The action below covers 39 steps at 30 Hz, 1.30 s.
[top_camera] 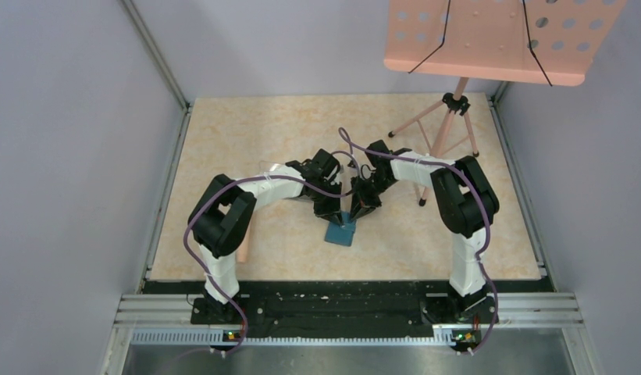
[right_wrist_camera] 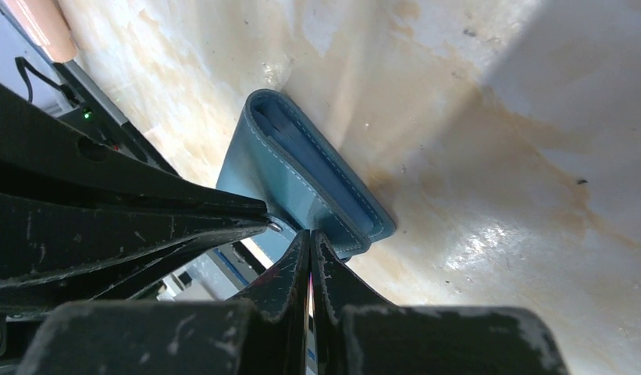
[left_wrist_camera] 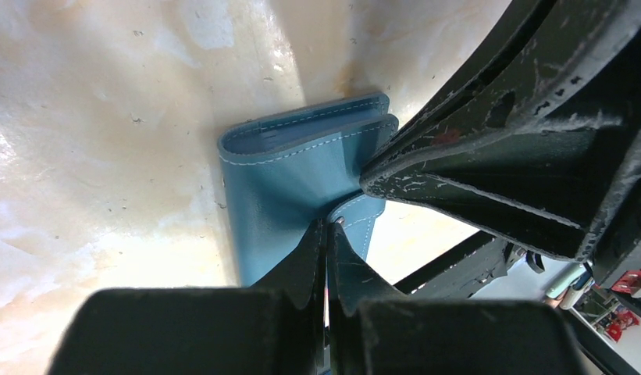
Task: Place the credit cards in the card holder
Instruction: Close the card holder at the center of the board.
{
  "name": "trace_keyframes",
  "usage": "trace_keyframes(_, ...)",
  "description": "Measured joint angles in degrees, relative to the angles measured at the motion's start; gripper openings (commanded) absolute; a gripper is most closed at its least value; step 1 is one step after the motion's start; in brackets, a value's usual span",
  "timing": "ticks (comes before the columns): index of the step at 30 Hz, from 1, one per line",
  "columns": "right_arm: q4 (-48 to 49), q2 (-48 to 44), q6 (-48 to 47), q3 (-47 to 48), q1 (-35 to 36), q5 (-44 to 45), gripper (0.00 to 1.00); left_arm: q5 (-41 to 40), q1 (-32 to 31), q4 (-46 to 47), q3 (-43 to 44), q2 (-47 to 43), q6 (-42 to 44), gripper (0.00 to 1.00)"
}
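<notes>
While both arms' jaws are clenched at its edge, the teal card holder (left_wrist_camera: 293, 172) lies folded, pale-stitched.

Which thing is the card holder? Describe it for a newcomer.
On the beige tabletop, look mid-table where the left fingers and right fingers meet. The card holder lies there: a small folded wallet, white-stitched. It is the only teal-blue thing there.

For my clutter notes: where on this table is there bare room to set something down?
Bare: far-left corner of the table; near strip right of the card holder. Crowded: centre, where the left gripper and right gripper meet at it; tripod far right.
</notes>
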Motion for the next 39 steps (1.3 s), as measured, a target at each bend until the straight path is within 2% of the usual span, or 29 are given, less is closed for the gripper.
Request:
trace_keyframes(17, -0.4, -0.5, -3.9, -1.4, 2.3, -3.8, 0.0, 0.0, 0.0, 0.1, -0.4, 0.0, 0.0, 0.0)
trace_keyframes(26, -2.1, -0.5, -4.0, -1.3, 2.8, -1.2, 0.0, 0.0, -0.1, 0.4, -0.7, 0.1, -0.2, 0.0)
trace_keyframes(39, -4.7, 0.0, 1.5, 0.1, 3.8, 3.5, 0.0, -2.3, -1.8, -1.3, 1.0, 1.4, -1.1, 0.0)
